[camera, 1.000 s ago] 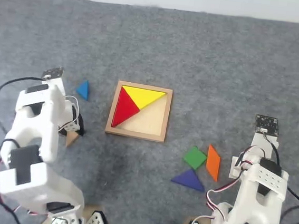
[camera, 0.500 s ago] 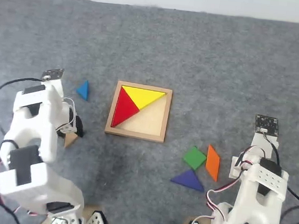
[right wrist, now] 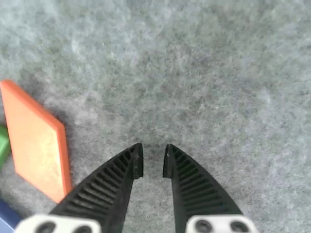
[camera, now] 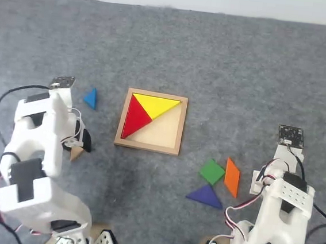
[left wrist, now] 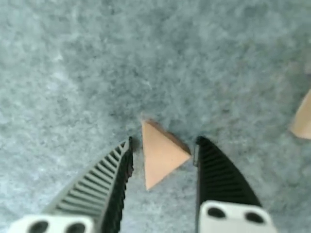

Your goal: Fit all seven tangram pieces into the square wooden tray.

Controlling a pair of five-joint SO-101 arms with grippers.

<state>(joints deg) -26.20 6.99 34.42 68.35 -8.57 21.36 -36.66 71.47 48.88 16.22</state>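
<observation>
The square wooden tray (camera: 148,146) lies mid-table and holds a red triangle (camera: 134,119) and a yellow triangle (camera: 156,105). Left of it, a small tan triangle (camera: 77,152) lies on the felt. My left gripper (left wrist: 164,146) is open with a finger on each side of the tan triangle (left wrist: 163,155), low over the felt. A blue triangle (camera: 90,98) lies farther back on the left. At the right sit a green square (camera: 212,172), an orange parallelogram (camera: 232,176) and a purple triangle (camera: 205,195). My right gripper (right wrist: 153,160) is shut just beside the orange parallelogram (right wrist: 36,141), holding nothing.
Grey felt covers the whole table. A corner of the tray (left wrist: 303,116) shows beyond the left gripper. The right half of the tray is bare wood. Cables loop off both arm bases near the front edge.
The left arm's wrist has turned slightly over the tan triangle. The pieces, tray and right arm have not moved.
</observation>
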